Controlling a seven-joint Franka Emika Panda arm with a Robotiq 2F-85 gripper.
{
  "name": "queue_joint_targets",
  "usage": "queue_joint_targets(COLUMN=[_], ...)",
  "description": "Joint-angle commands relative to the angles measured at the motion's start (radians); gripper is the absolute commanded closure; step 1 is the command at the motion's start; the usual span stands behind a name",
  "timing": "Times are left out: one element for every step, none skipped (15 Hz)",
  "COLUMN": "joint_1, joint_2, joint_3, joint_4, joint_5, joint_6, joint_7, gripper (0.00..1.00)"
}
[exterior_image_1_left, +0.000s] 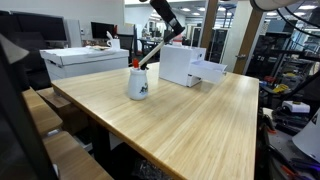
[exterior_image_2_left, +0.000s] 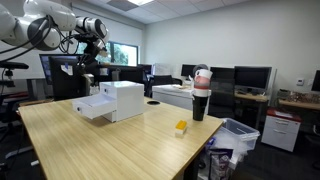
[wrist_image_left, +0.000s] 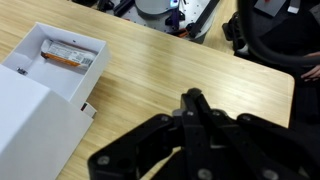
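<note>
Tool clenched on a thin white stick above the wooden table (wrist_image_left: 150, 70), white box (wrist_image_left: 30, 120) apart at the wrist view's left.

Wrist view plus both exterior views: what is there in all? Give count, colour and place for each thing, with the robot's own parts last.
table: one, light wood, carries the things below
box: one, white, mid-table, in both exterior views
tray: one, white, open, joined to the box
item in tray: one, orange and silver, lying flat; too small to identify
mug: one, white, near a table edge
small block: one, yellow, near a table edge
second box: one, white, on another table behind
monitors: several, black, on background desks
arm: one, white, above the table
gripper: one, black, shut on a thin white stick, over bare wood beside the box
</note>
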Motion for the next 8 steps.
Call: queue_joint_targets(joint_1=[-0.008, -0.007, -0.006, -0.006, -0.005, -0.005, -0.005, -0.004], joint_2=[0.023, 0.026, 0.029, 0.033, 0.035, 0.038, 0.043, 0.045], joint_3=[0.005, 0.005, 0.005, 0.004, 0.004, 0.004, 0.004, 0.003], joint_4=[0.030, 0.032, 0.034, 0.035, 0.037, 0.038, 0.041, 0.043], joint_5=[-0.002, -0.003, -0.004, -0.006, -0.007, -0.008, -0.009, -0.012], joint_6=[-0.041, -0.043, -0.045, -0.048, -0.049, -0.051, -0.053, -0.054], joint_7=[-0.037, -0.041, -0.045, -0.049, -0.052, -0.055, -0.060, -0.064], gripper=[0.95, 0.95, 0.95, 0.95, 0.95, 0.95, 0.95, 0.95])
